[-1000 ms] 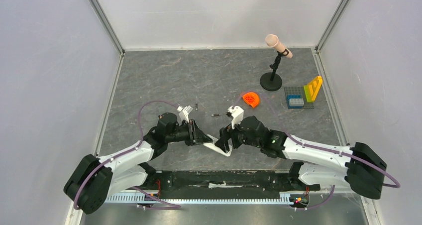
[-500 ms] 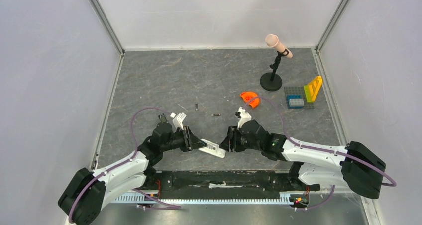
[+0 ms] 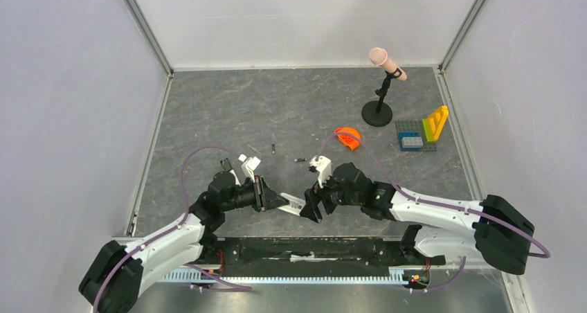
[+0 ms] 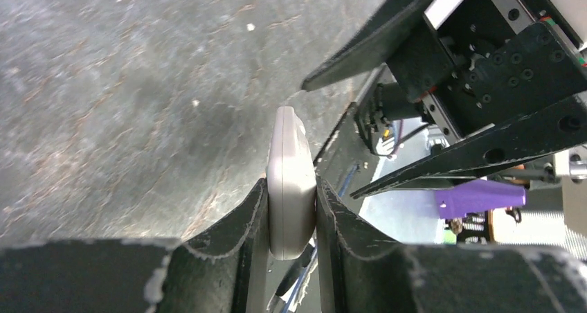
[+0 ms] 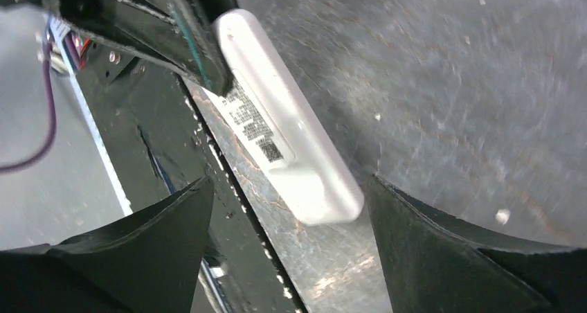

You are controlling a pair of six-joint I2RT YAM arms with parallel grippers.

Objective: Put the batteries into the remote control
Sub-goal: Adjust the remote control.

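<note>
Plastic, smooth and white, forms the remote control (image 4: 291, 188), a slim bar with rounded corners at the middle of the near edge of the worktop (image 3: 277, 105), a grey surface mottled like stone. The left claw (image 3: 282, 201) is clamped on one end of it, its black ridged fingers (image 4: 253, 216) pressing the two broad faces. The bar does not touch the surface. Its free end juts towards the right claw (image 5: 289, 186), whose dark wedge-shaped fingers stand wide apart on either side of that end, gripping nothing. A printed black-and-white label shows on one broad face. Two batteries (image 3: 300, 160), tiny dark cylinders, lie on the worktop a little farther from the near edge, apart from both claws.
</note>
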